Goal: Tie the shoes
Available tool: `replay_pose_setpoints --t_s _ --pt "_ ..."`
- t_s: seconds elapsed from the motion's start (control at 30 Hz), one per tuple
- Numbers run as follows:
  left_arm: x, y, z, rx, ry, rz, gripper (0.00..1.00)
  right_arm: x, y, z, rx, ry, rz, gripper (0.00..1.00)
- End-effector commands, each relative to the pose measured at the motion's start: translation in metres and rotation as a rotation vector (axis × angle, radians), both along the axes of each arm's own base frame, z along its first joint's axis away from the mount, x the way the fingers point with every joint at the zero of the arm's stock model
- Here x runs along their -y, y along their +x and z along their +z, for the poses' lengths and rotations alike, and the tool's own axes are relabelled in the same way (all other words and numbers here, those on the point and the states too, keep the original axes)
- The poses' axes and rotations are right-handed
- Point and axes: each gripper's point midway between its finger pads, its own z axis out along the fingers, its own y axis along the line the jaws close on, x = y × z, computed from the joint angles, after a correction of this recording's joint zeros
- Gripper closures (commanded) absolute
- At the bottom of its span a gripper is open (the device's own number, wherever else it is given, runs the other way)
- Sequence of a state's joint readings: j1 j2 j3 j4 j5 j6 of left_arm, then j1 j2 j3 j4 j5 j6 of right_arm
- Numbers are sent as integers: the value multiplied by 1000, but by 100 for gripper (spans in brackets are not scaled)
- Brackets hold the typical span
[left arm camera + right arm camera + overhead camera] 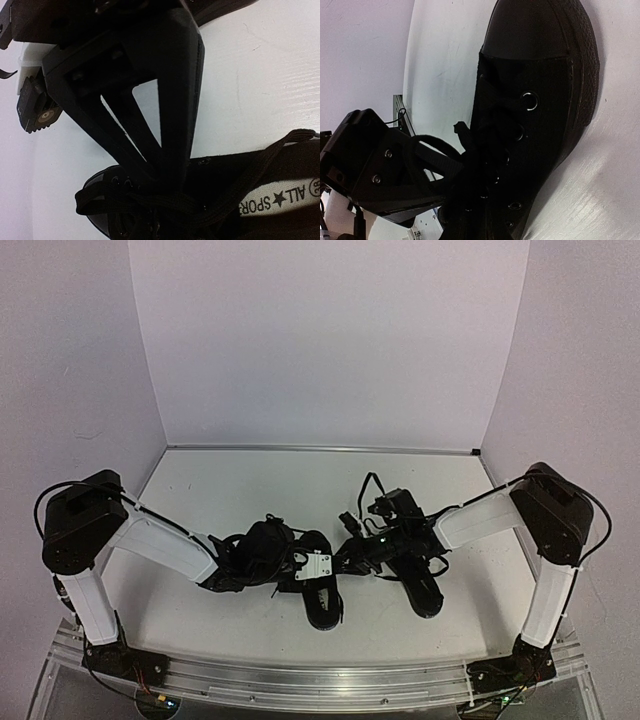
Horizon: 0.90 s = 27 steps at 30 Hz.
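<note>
Left shoe point(322, 605): lying on the counter point(240, 490), white insole label point(280, 195) showing.
Right shoe point(422, 590): just right of the left shoe, not touching it.
Laces point(150, 202): loose black tangle across the left shoe's tongue.
Left gripper point(172, 185): clenched tight, tips right on those laces.
Right gripper point(455, 172): nosed into the left shoe's laces, black on black; can't tell its grip.

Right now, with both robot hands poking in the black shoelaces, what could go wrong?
1. The left gripper is shut right at the laces of the labelled shoe; pulling away might drag the whole shoe instead of tightening anything.
2. A lace loop drapes over the right gripper at the same shoe; it could snag when that arm moves.
3. Everything is black, so a missed pinch is hard to spot.
</note>
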<state>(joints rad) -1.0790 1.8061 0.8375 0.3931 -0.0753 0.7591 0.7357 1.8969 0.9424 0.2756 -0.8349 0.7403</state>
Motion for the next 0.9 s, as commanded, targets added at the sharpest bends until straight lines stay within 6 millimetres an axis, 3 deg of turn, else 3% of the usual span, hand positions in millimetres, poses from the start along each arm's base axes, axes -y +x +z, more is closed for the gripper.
replay_pose_setpoints --t_s 0.0,0.27,0.87 --pt "1 -1 11 22 -16 -6 100 -14 5 21 25 79 12 86" --pt "2 -1 9 18 -7 -14 100 -16 5 25 18 108 11 84" --pt "11 -1 16 23 -55 -11 100 -17 1 -1 -49 89 -1 83"
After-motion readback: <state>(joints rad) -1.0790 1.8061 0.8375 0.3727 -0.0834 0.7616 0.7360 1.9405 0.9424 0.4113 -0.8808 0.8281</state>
